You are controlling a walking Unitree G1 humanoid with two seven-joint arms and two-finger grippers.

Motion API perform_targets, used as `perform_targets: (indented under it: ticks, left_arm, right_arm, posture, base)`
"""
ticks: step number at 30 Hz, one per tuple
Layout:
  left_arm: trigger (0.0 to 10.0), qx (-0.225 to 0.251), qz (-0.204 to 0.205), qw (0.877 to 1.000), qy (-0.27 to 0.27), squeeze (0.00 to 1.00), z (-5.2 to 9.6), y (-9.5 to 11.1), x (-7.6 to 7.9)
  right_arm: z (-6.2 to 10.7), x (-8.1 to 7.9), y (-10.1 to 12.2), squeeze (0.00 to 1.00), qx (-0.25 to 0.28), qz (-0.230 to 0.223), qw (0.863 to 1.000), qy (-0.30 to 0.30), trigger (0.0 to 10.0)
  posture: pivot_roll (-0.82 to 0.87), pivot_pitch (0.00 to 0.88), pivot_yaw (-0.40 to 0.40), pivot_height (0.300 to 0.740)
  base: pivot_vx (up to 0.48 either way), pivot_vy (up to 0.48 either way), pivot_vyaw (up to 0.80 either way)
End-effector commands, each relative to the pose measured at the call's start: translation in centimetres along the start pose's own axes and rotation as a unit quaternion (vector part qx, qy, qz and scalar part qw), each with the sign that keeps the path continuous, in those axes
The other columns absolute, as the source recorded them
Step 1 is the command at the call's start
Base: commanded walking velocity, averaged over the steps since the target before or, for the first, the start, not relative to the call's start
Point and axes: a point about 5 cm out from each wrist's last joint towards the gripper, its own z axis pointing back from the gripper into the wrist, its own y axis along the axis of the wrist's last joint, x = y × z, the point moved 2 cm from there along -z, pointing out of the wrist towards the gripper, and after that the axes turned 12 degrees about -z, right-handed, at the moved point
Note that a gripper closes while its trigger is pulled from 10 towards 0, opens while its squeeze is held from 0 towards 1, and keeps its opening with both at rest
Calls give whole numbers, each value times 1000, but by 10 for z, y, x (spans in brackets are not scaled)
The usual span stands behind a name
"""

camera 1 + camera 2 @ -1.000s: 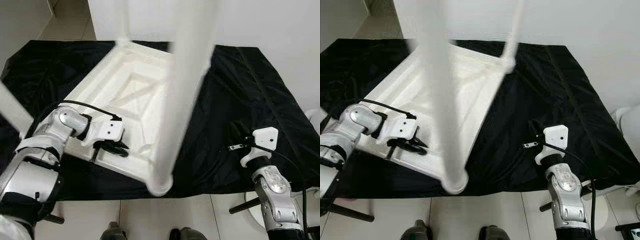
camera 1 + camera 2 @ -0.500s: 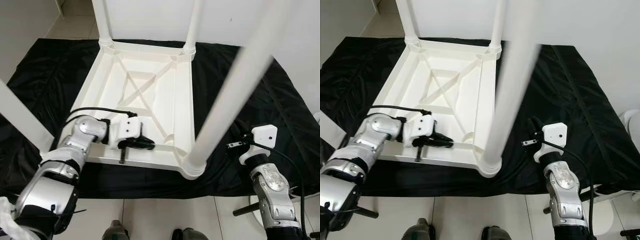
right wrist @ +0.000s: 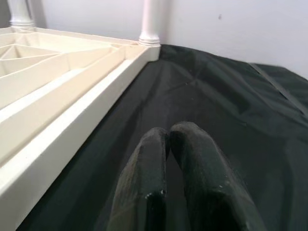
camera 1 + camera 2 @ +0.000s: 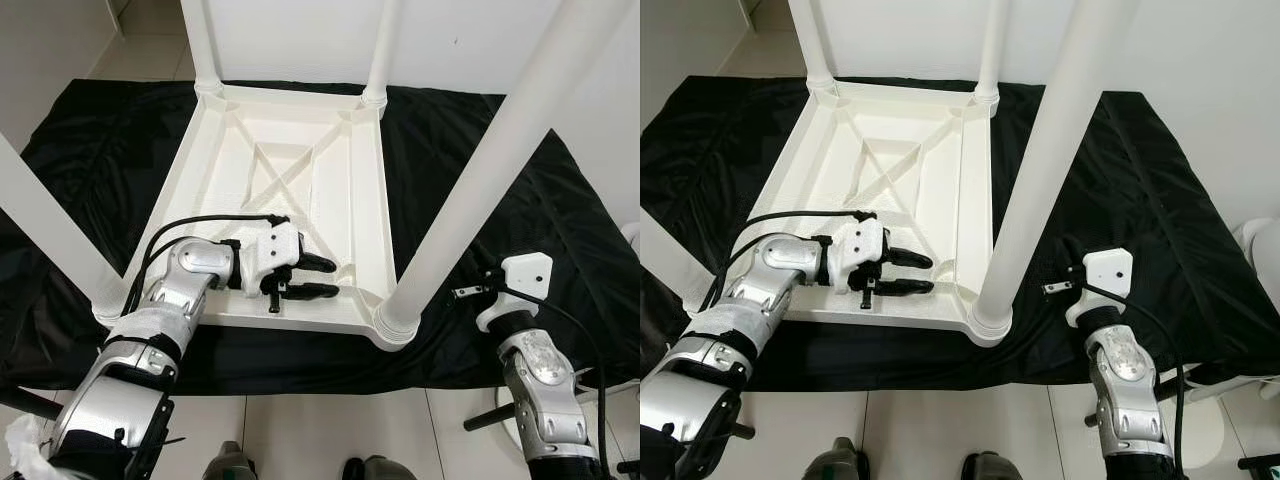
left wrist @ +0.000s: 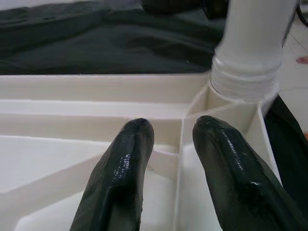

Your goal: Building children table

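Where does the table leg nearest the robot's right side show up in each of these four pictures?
Left eye view: near-right table leg, rising right of centre.
Right eye view: centre.
Left wrist view: its threaded base, beyond the left gripper.
Right wrist view: not in it.
Shared landmark: the upturned white tabletop.

So there's a white plastic children's table (image 4: pixel 300 190) flipped upside down on a black cloth (image 4: pixel 500 170), the square top lying flat with its underside facing up. You can see the moulded ribbing inside: a raised rim all round, a smaller rectangular frame in the middle and an X-shaped cross brace inside that. All four round white legs are in their corner sockets and stick straight up: far left leg (image 4: pixel 200 45), far right leg (image 4: pixel 385 50), near left leg (image 4: pixel 45 235), and near right leg (image 4: pixel 480 170), which sits in a ridged collar at its base.
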Motion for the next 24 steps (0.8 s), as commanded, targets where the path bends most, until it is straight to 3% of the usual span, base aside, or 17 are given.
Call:
perform_targets:
  ticks: [1, 3, 4, 7, 11, 16, 19, 21, 24]
  left_arm:
    - [10000, -4, 31, 992, 125, 0, 4, 1, -19]
    - [10000, 0, 45, 987, 157, 0, 6, 3, -26]
    - [10000, 6, 77, 979, 187, 0, 8, 4, -33]
    - [10000, 4, 95, 970, 222, 0, 9, 5, -41]
    - [10000, 28, 154, 920, 358, 0, 20, 9, -70]
    - [10000, 30, 159, 910, 383, 0, 21, 12, -74]
    - [10000, 30, 159, 910, 383, 0, 21, 12, -74]
    - [10000, 32, 169, 888, 425, 0, 25, 11, -78]
    - [10000, 32, 169, 888, 425, 0, 25, 11, -78]
  right_arm:
    - [5, 5, -2, 0, 3, -11, 1000, -23, 10000]
    - [6, 5, -2, 0, 6, -16, 999, -31, 10000]
    - [8, 5, -2, 0, 9, -21, 999, -41, 10000]
    - [9, 5, -2, 0, 15, -29, 998, -52, 10000]
    - [11, -5, -2, 0, 29, -40, 996, -70, 10000]
    - [14, -8, -2, 0, 27, -38, 997, -57, 10000]
    - [14, -8, -2, 0, 27, -38, 997, -57, 10000]
    - [21, 1, 0, 0, 26, -26, 997, -68, 10000]
    - [21, 1, 0, 0, 26, -26, 997, -68, 10000]
  posture:
    - [56, 57, 3, 740]
    - [56, 57, 3, 740]
    - [56, 57, 3, 740]
    - [57, 50, 1, 740]
    - [52, 40, 3, 740]
    - [41, 32, 6, 740]
    - [41, 32, 6, 740]
    - [29, 23, 10, 740]
    - [29, 23, 10, 740]
  base:
    - [0, 0, 0]
    - [0, 0, 0]
    - [0, 0, 0]
    - [0, 0, 0]
    - [0, 0, 0]
    - [0, 0, 0]
    - [0, 0, 0]
    - [0, 0, 0]
    - [0, 0, 0]
